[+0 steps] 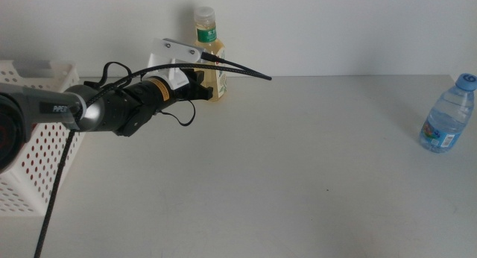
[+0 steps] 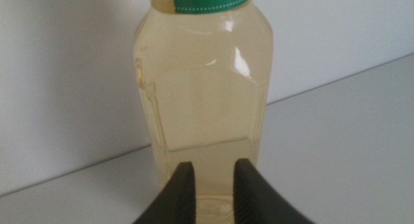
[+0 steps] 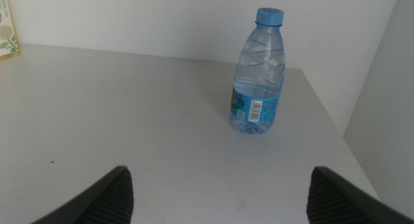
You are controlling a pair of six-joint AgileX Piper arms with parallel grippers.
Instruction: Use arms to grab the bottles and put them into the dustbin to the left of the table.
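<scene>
Right up against the yellow bottle, my left gripper sits narrowly parted, holding nothing — I'd widen it before grasping.

The left arm reaches in from the left, stretched level toward the table's far side, cables looping over its wrist. The left gripper is at the yellow bottle, its jaws close together with a narrow gap between them. The right gripper waits at the right, jaws spread wide.
</scene>
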